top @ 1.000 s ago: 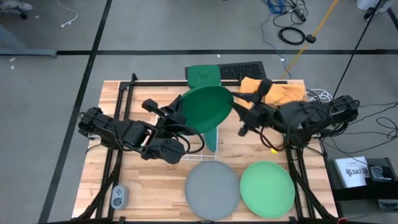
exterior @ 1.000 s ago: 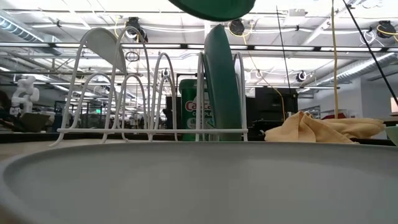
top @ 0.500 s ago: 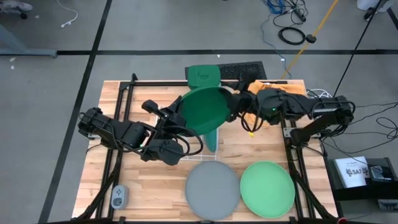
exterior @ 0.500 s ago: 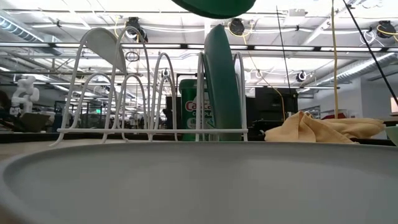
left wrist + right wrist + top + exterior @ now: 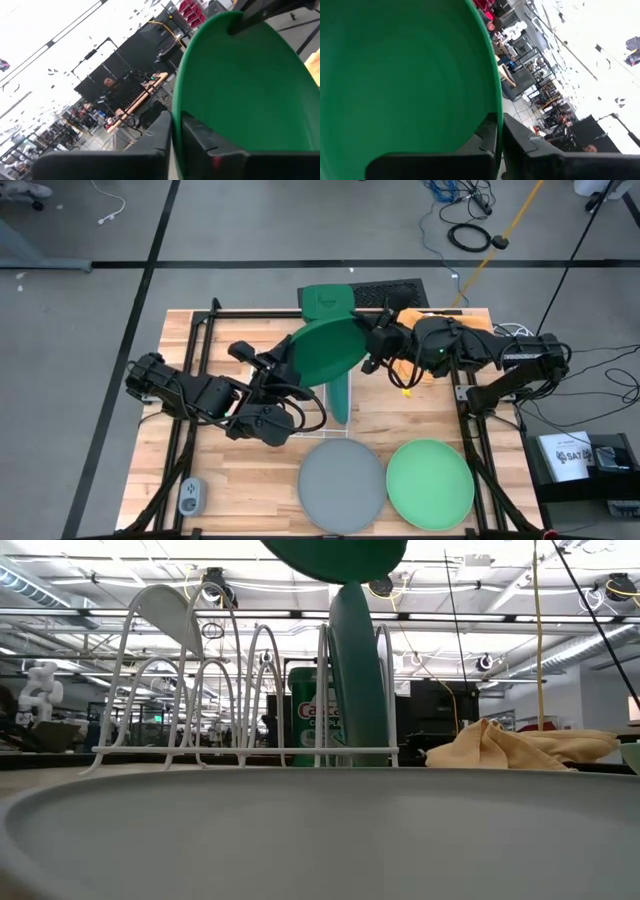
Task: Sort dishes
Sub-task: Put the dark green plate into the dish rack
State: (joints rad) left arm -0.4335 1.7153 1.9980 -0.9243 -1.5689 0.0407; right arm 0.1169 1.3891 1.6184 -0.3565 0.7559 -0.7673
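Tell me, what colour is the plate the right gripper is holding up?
Dark green plate, clearest in the high view.

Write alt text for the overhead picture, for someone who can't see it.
Two robot arms hand over a dark green plate tilted above a white wire rack, the left gripper opening to let go and the right gripper clamping one edge. A teal plate stands upright in the rack; a grey plate and light green plate lie flat on the wooden table.

A white wire rack (image 5: 250, 690) stands mid-table (image 5: 215, 485), with a green square tub (image 5: 326, 301) and a crumpled yellow cloth (image 5: 510, 748) at the far edge and a small grey device (image 5: 191, 497) near the front-left corner.
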